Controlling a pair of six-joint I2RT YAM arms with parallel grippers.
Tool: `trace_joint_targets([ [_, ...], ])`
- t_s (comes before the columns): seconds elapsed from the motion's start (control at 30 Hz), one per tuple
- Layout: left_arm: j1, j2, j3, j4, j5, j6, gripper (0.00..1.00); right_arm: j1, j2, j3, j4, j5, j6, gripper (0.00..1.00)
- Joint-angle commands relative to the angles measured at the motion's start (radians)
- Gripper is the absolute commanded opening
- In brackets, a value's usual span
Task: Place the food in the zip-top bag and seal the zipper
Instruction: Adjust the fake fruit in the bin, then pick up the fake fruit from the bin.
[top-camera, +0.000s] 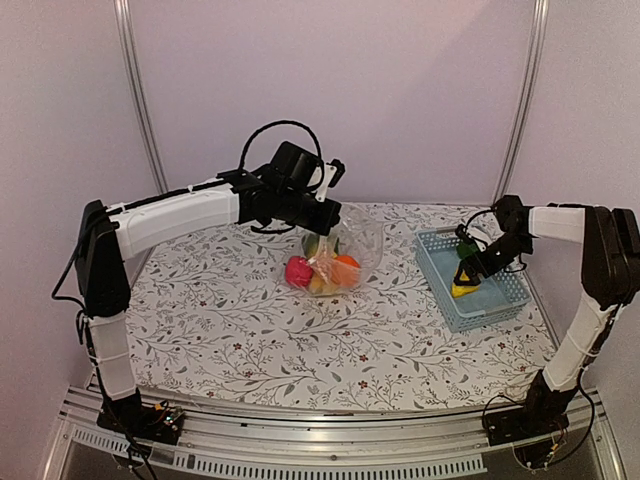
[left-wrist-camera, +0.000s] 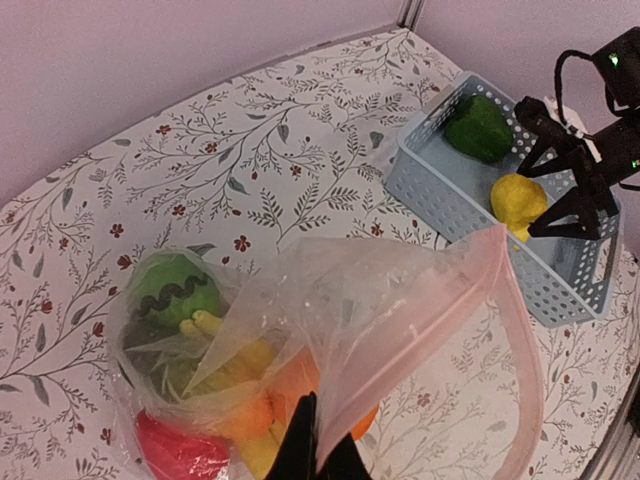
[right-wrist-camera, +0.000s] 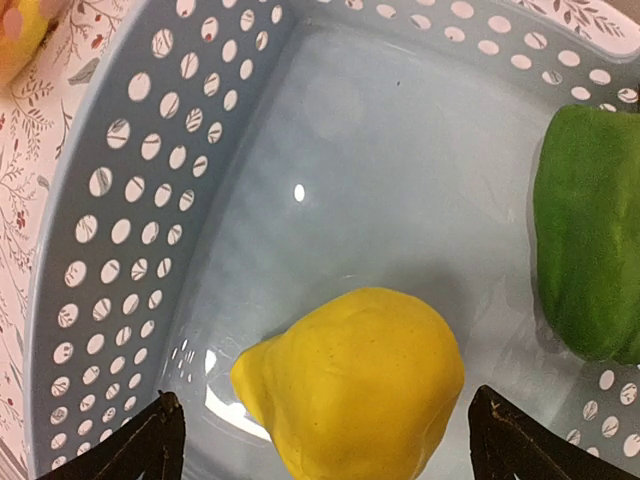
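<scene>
Yellow fruit (right-wrist-camera: 350, 385) lies between the wide-open fingers of the right end effector (right-wrist-camera: 330, 445); lower, close centred; left end effector (left-wrist-camera: 315, 450) pinches the bag (left-wrist-camera: 400, 310) rim.

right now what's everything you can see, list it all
bag: one, clear with a pinkish mouth strip, middle of the table
toy food in bag: several, red, orange, yellow and green, bunched at the bottom
basket: one, light blue, right side of the table
yellow toy: one, yellow, in the basket
green toy: one, green, in the basket beside the yellow one
table: one, white floral cover, under everything
left end effector: one, black, shut on the bag's mouth edge
right end effector: one, black, open, astride the yellow toy
</scene>
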Motion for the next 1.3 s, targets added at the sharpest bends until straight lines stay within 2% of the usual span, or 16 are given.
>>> trace_joint_targets([
  [0.0, -0.007, -0.028, -0.009, -0.002, -0.003, -0.008, 0.0, 0.001, 0.035, 0.065, 0.02, -0.004, 0.063, 0.97],
  [0.2, -0.01, -0.041, -0.026, -0.005, -0.007, -0.013, 0.0, -0.002, 0.036, 0.077, 0.033, 0.034, 0.154, 0.96],
  [0.43, -0.009, -0.041, -0.023, -0.005, -0.011, -0.01, 0.0, -0.006, 0.06, 0.059, 0.024, 0.03, 0.206, 0.87],
  [0.9, -0.01, -0.045, -0.029, -0.017, -0.024, -0.004, 0.0, -0.006, 0.146, 0.041, -0.006, 0.034, 0.216, 0.87],
  [1.1, -0.01, -0.044, -0.023, -0.02, -0.023, -0.008, 0.0, -0.006, 0.13, 0.054, -0.021, -0.049, 0.21, 0.69],
  [1.27, -0.011, -0.044, -0.022, -0.02, -0.012, -0.012, 0.0, -0.006, 0.049, 0.082, -0.028, -0.065, 0.192, 0.63],
])
